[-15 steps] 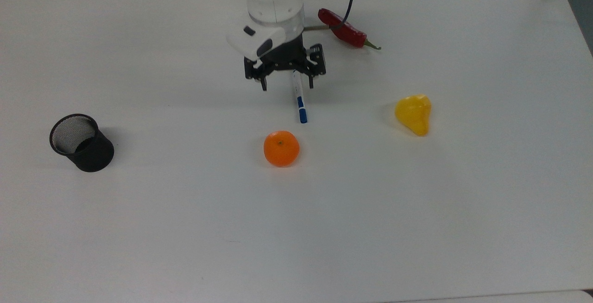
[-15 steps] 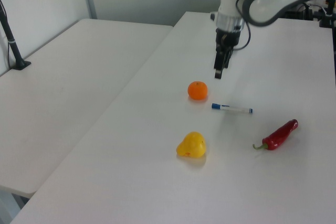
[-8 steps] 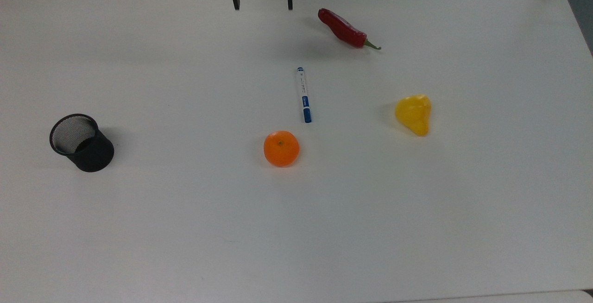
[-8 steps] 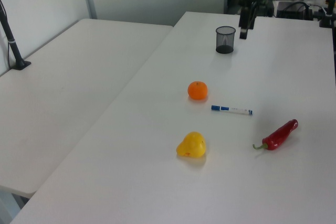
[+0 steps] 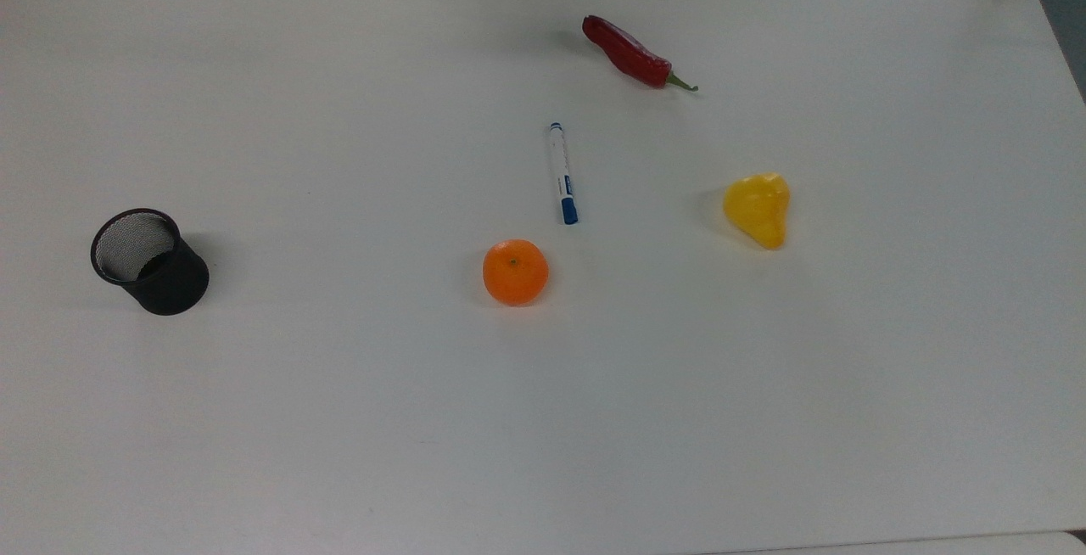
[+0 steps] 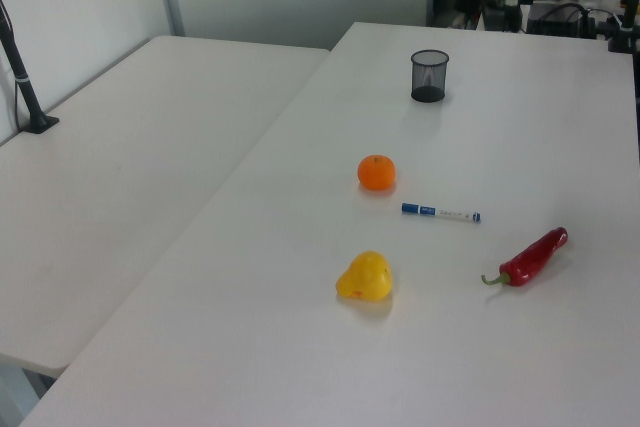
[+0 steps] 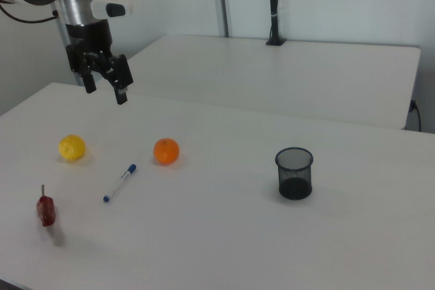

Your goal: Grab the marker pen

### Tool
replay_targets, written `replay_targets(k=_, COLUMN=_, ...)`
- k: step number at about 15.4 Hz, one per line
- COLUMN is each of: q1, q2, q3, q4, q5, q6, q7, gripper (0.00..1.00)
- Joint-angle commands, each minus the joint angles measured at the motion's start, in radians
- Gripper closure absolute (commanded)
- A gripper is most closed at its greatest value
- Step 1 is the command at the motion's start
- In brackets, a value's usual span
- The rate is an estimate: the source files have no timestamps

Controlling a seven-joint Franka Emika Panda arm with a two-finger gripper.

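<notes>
The marker pen (image 5: 562, 173) is a slim white barrel with a blue cap, lying flat on the white table (image 5: 339, 419) near its middle. It also lies on the table in the left view (image 6: 441, 212) and the right view (image 7: 119, 183). In the right view my gripper (image 7: 105, 90) hangs high in the air, well above the table and toward the right view's upper left of the pen. Its fingers are spread open and hold nothing.
Just below the pen's capped end sits an orange (image 5: 515, 271), with a yellow pear-shaped fruit (image 5: 758, 209) to the top view's right. A red chilli (image 5: 632, 54) lies beyond the pen. A black mesh cup (image 5: 149, 260) stands far to the top view's left.
The gripper has risen from just over the pen, open and holding nothing, and left the top view. The pen has shifted slightly to the top view's right.
</notes>
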Motion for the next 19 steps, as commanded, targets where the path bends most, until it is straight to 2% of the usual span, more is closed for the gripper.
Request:
replay_targets(k=1, q1=0.08, q2=0.02, q3=-0.082, q4=0.005, q5=0.005, q6=0.101, q7=-0.029, gripper=0.0)
replay_targets(k=3, q1=0.093, q2=0.041, q3=-0.088, q4=0.004, q5=-0.019, q6=0.164, q7=-0.055, gripper=0.0)
replay_targets(k=7, q1=0.094, q2=0.103, q3=-0.083, q4=0.008, q5=-0.021, q6=0.215, q7=-0.108, gripper=0.0)
replay_targets(k=10, q1=0.094, q2=0.104, q3=-0.083, q4=0.008, q5=-0.013, q6=0.201, q7=-0.155, gripper=0.0)
replay_targets(k=19, q1=0.093, q2=0.104, q3=-0.083, q4=0.008, q5=-0.009, q6=0.21, q7=-0.146, gripper=0.0)
